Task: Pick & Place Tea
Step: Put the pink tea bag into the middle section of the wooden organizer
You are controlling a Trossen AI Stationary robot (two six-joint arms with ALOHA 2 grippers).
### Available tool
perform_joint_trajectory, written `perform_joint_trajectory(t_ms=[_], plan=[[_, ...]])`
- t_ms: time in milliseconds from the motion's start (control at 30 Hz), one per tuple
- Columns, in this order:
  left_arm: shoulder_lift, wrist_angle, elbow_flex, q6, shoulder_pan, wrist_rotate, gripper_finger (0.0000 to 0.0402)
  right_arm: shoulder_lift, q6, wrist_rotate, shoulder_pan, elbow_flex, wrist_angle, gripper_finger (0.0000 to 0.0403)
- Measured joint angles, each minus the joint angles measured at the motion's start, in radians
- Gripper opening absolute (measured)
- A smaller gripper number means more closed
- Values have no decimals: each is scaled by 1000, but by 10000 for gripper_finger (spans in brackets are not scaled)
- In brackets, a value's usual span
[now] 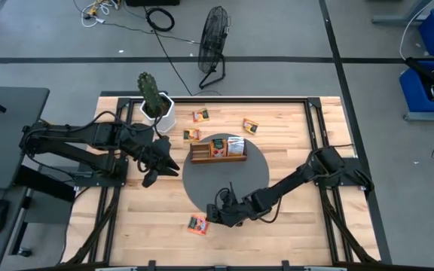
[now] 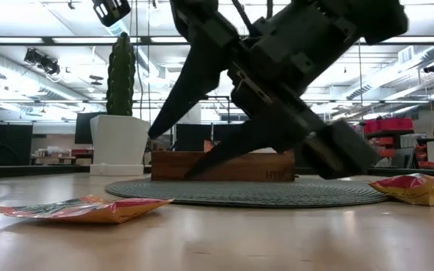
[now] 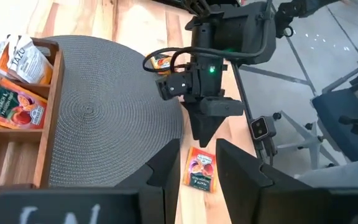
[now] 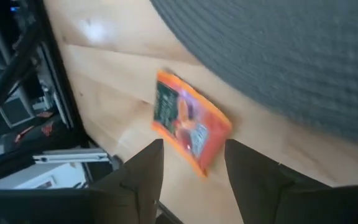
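On my left, the left gripper [image 1: 151, 178] hangs over bare wood beside the round grey mat [image 1: 256, 181], fingers parted a moderate way and holding nothing. It is well away from the sachet I want, so it just waits.

Moving right, the loose tea sachet [image 1: 197, 223] lies flat on the wood just off the mat's near edge. The right gripper [image 1: 215, 214] is poised close to it, tipped down toward the sachet, fingers partly open and empty. In the right wrist view the sachet [image 4: 190, 121] sits ahead of the fingers, its long axis running diagonally across the gap, so I reckon I must reach forward and twist the wrist a little before closing.

At the far edge of the mat stands the wooden tray [image 1: 218, 157], already holding a few sachets upright in its slots. Three more sachets lie beyond it, near the potted cactus [image 1: 155, 102].
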Motion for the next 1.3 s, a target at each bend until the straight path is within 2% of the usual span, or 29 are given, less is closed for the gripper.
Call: perform_joint_trajectory(t_ms=[167,300,567,733,867,967,1033,1133,1300], plan=[[0,-31,0,18,0,0,106,-11,-89,27,-1,5,14,178],[0,-44,0,27,0,0,106,-11,-292,19,9,58,-5,173],[26,-100,1,28,-60,1,106,-13,-522,30,18,207,-211,113],[90,-129,1,29,-139,-4,106,-56,-628,124,34,231,-261,86],[173,-117,0,49,-194,-16,106,-137,-631,267,57,234,-427,62],[222,-78,0,43,-217,-40,106,-215,-607,398,89,233,-609,29],[244,-53,0,19,-230,-58,106,-271,-578,448,111,233,-713,9],[276,28,-7,-31,-249,-85,106,-340,-529,505,142,233,-854,11],[261,239,-219,-210,-261,-72,106,-419,-451,581,183,233,-1017,16]])
